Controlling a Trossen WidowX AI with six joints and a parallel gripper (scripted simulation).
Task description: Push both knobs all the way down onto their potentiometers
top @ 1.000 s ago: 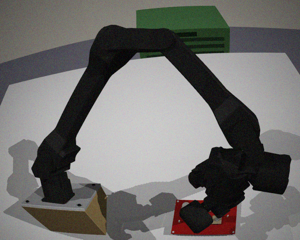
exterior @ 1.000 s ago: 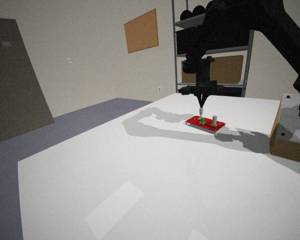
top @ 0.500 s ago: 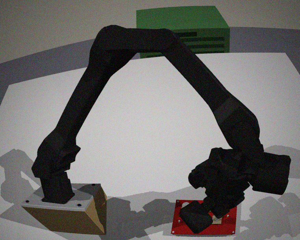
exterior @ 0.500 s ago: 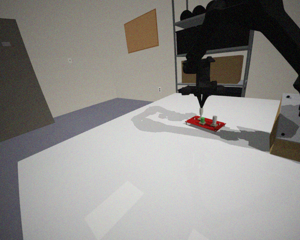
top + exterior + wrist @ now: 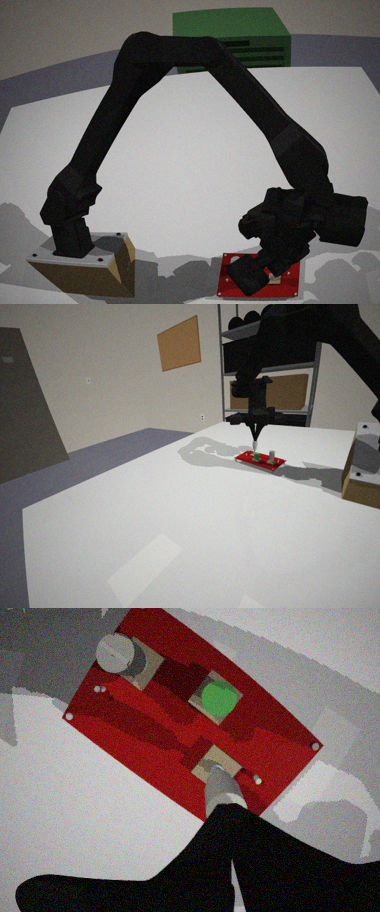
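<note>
A red circuit board [image 5: 289, 286] [image 5: 244, 458] [image 5: 125, 733] stands on short legs near the table's front edge. It carries three potentiometers. One has a green knob [image 5: 256, 455] [image 5: 220, 699] in the middle. One has a wide grey knob [image 5: 272, 454] [image 5: 119, 653] at the far end. The third has a grey knob [image 5: 254, 444] [image 5: 220, 785] standing tall on its shaft. My gripper [image 5: 255, 438] [image 5: 226, 813] is shut with nothing between the fingers. Its closed tips rest on top of that tall knob. In the top view my wrist hides the fingertips and most of the board.
The arm's base sits on a tan block [image 5: 95, 272] [image 5: 361, 484] beside the board. A green box [image 5: 231, 38] stands beyond the table's far edge. A metal shelf rack [image 5: 311, 383] stands behind the table.
</note>
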